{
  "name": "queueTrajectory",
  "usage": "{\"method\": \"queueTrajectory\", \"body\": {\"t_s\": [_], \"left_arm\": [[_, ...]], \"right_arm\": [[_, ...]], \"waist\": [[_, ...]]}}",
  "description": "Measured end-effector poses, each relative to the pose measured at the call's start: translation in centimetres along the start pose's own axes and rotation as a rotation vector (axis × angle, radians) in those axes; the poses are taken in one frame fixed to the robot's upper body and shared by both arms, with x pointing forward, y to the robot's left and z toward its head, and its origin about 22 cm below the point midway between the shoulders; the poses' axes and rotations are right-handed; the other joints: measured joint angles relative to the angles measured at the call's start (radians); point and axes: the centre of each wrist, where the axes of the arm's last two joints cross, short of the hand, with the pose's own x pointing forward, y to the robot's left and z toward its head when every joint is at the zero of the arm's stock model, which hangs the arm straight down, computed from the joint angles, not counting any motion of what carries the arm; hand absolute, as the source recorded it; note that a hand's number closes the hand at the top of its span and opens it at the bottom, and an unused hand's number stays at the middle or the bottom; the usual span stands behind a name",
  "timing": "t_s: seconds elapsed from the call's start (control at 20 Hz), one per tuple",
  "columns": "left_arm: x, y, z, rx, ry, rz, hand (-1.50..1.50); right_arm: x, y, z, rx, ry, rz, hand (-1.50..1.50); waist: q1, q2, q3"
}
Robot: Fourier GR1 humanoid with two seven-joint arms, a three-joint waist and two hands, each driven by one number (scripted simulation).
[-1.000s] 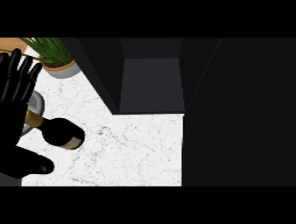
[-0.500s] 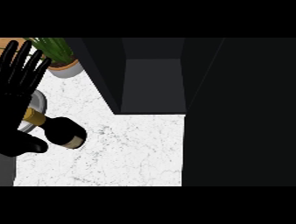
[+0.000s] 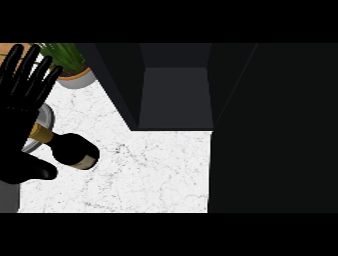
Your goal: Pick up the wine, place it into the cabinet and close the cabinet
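Wine bottle (image 3: 74, 152) standing on counter (image 3: 150, 172), not yet being gripped; left robot hand (image 3: 11, 129) being held over its neck, fingers straight, nothing grasped. Cabinet (image 3: 176, 95) standing open; placing, closing remaining

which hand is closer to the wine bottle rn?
Left. The left hand, fingers straight, overlaps the wine bottle at its neck end from the view's left. The right hand is not in view.
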Motion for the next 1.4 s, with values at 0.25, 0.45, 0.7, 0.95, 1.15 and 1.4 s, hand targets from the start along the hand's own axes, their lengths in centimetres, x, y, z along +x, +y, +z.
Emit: {"method": "queueTrajectory", "body": {"t_s": [0.25, 0.45, 0.7, 0.95, 1.15, 1.4], "left_arm": [[-0.1, -0.1, 0.3, 0.007, 0.004, -0.007, -1.50], [-0.2, 0.5, 0.8, 0.014, 0.007, -0.010, -1.50], [0.4, 0.9, 1.4, 0.036, 0.021, -0.031, -1.50], [0.1, 2.0, 2.8, 0.071, 0.036, -0.053, -1.50], [-0.3, 3.5, 4.2, 0.108, 0.049, -0.081, -1.50], [-0.5, 5.4, 4.7, 0.128, 0.059, -0.098, -1.50]], "right_arm": [[0.9, -0.1, -0.6, 0.010, 0.005, 0.006, -1.50], [0.9, 0.3, -0.3, 0.009, 0.014, -0.004, -1.50], [0.7, 0.4, 0.0, 0.003, 0.013, -0.002, -1.50], [1.1, 0.6, -0.6, 0.005, 0.023, -0.003, -1.50], [1.4, 0.7, -0.9, 0.011, 0.024, -0.004, -1.50], [1.6, 0.2, -1.1, 0.007, 0.018, 0.014, -1.50]], "waist": [[0.001, 0.000, 0.000], [0.001, 0.000, 0.000], [0.001, 0.000, 0.000], [0.002, 0.000, 0.000], [0.003, 0.000, 0.000], [0.002, 0.000, 0.000]]}}
